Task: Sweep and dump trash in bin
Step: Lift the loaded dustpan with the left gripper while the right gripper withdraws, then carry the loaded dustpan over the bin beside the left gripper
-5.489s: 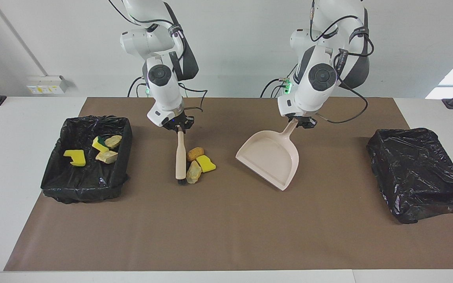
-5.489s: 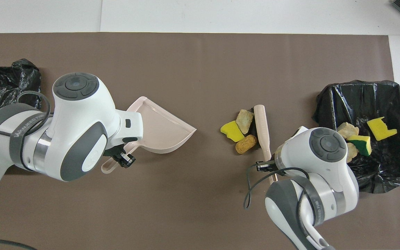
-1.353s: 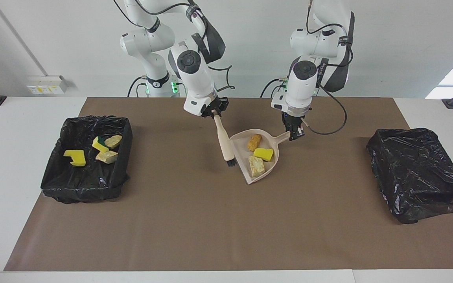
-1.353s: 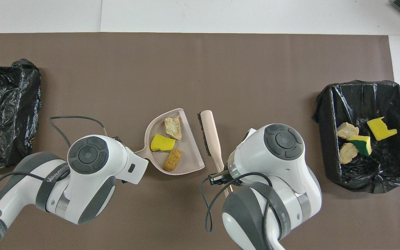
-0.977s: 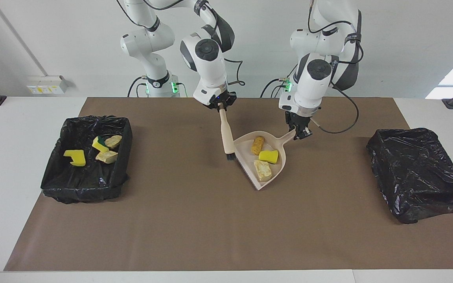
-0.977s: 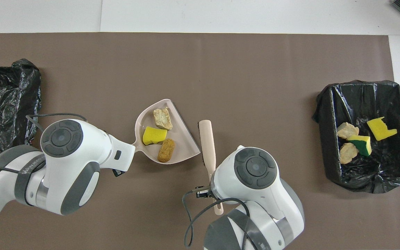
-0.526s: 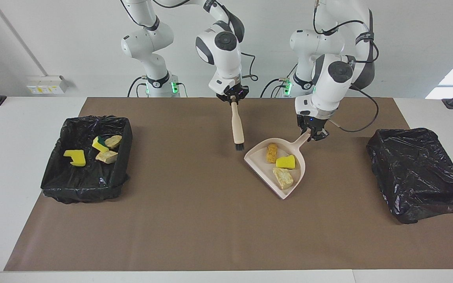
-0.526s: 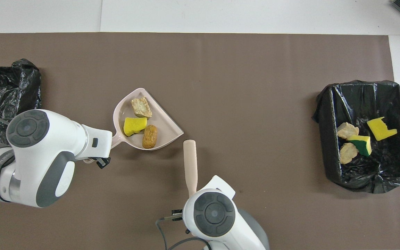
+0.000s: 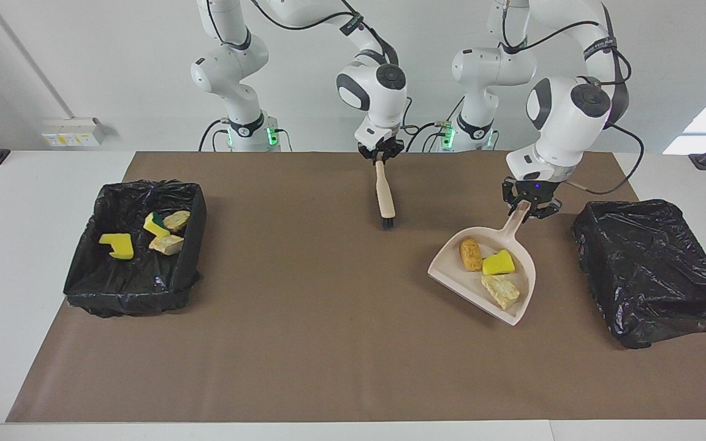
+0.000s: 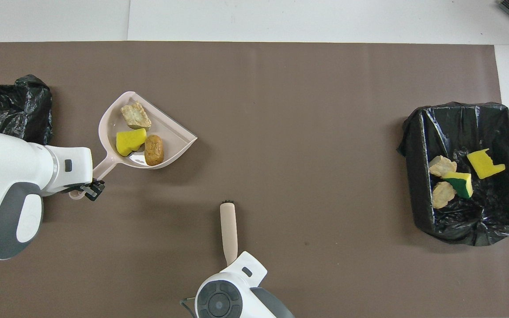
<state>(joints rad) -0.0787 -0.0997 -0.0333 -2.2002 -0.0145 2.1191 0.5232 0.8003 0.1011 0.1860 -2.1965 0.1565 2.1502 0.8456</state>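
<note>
right gripper (image 9: 380, 160) clamped on the brush (image 9: 384, 197) waits over the mat, left gripper (image 9: 527, 206) grips the dustpan (image 9: 515, 315) carrying three trash pieces (image 9: 491, 272) beside the empty-looking black bin (image 9: 650, 269), dump pending; the other bin (image 9: 197, 211) holds four pieces (image 9: 151, 233).

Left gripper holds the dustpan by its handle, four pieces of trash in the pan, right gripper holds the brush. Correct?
Not quite: the dustpan carries three pieces of trash, not four: a tan-orange lump, a yellow sponge piece and a pale lump. The overhead view shows them plainly. The rest stands: the left gripper holds the pan's handle and the right gripper holds the brush.
</note>
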